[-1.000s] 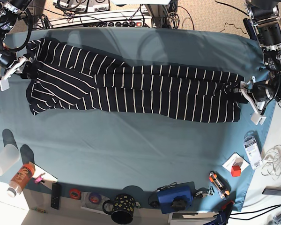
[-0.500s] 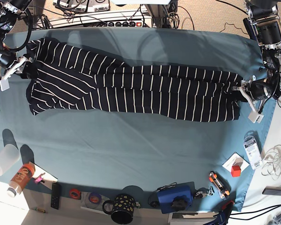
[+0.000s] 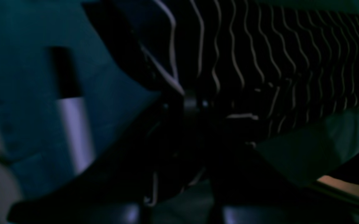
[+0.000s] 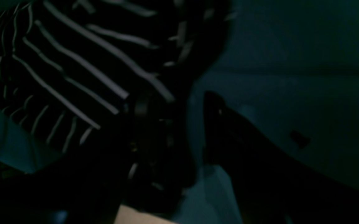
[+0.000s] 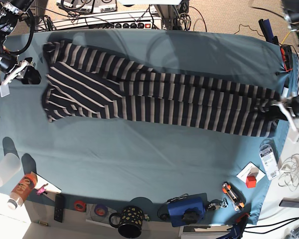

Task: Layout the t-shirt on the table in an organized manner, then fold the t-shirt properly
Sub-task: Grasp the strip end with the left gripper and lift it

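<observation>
The t-shirt [image 5: 154, 102], dark with white stripes, lies stretched in a long band across the far half of the teal table [image 5: 139, 154]. It looks motion-blurred. My left gripper [image 5: 283, 110] is at the table's right edge, shut on the shirt's right end. The left wrist view shows the striped fabric [image 3: 260, 56] bunched into the closed jaws of that gripper [image 3: 195, 104]. My right gripper [image 5: 30, 74] stands open at the left, just off the shirt's left edge. In the right wrist view the striped cloth [image 4: 73, 62] lies beside its left finger, and bare table shows between the jaws of that gripper [image 4: 182, 112].
Along the near edge stand a clear cup [image 5: 4, 169], an orange bottle [image 5: 21, 189], a remote [image 5: 60, 207], a spotted black mug [image 5: 129, 221] and a blue device [image 5: 187, 209]. A white card with a red cube [image 5: 250, 175] lies near right. A power strip [image 5: 114, 22] and cables run behind the table.
The left gripper closed on the shirt's right end and pulled it to the right. The whole shirt slid that way, away from the still, open right gripper.
</observation>
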`<state>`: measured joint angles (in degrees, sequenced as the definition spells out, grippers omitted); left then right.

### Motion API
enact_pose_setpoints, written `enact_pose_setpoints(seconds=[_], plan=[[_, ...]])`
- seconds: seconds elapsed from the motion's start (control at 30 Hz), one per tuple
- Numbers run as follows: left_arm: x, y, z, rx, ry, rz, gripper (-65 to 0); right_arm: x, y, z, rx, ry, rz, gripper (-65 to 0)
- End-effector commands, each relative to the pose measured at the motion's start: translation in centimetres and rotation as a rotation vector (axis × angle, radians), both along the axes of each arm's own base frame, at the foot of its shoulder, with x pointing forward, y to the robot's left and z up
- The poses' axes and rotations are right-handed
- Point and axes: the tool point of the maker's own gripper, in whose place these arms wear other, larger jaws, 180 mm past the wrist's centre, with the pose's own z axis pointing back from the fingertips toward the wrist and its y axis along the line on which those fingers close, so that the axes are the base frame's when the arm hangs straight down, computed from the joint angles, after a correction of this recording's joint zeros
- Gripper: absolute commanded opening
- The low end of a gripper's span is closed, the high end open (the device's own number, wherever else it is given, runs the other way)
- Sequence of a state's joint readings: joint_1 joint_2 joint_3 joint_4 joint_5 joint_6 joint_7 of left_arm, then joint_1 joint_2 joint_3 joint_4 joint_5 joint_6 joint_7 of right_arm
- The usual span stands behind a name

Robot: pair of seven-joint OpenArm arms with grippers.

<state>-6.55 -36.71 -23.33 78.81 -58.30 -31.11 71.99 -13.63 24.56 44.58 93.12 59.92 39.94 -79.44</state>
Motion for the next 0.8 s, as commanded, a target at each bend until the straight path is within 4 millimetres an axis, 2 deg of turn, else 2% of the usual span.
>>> enact_pose_setpoints(seconds=[0.0,0.1,0.2,0.4,0.6,0.67,0.77], plan=[[0.9,0.6,2.0,0.004,-0.052,-0.001,-65.0,0.9,-0.5,1.7,-0.018,-0.060,0.005,-40.9],[0.6,-0.1,2.1,-0.031,-0.036,-0.022,-65.0,1.2,-0.5,2.0,-0.016,-0.082,0.000,-40.9],[0.3,-1.6,2.0,-0.059,-0.037,-0.054,-65.0,1.4,-0.5,2.1,-0.015,-0.093,-0.003,-40.9],[-0.9,-7.9,3.6,-0.011,-0.174,-0.194,-65.0,1.5,-0.5,2.2,-0.014,-0.096,-0.003,-40.9],[-2.2,-12.6,7.4,0.085,-0.401,-0.196,-65.0,1.5,-0.5,2.2,-0.014,-0.096,-0.003,-40.9],[-2.8,-14.2,7.5,0.096,-0.419,-0.225,-65.0,1.5,-0.5,2.2,-0.014,-0.096,-0.003,-40.9],[-3.8,-17.5,5.8,0.111,-0.378,-0.323,-65.0,1.5,-0.5,2.2,-0.014,-0.096,-0.003,-40.9]])
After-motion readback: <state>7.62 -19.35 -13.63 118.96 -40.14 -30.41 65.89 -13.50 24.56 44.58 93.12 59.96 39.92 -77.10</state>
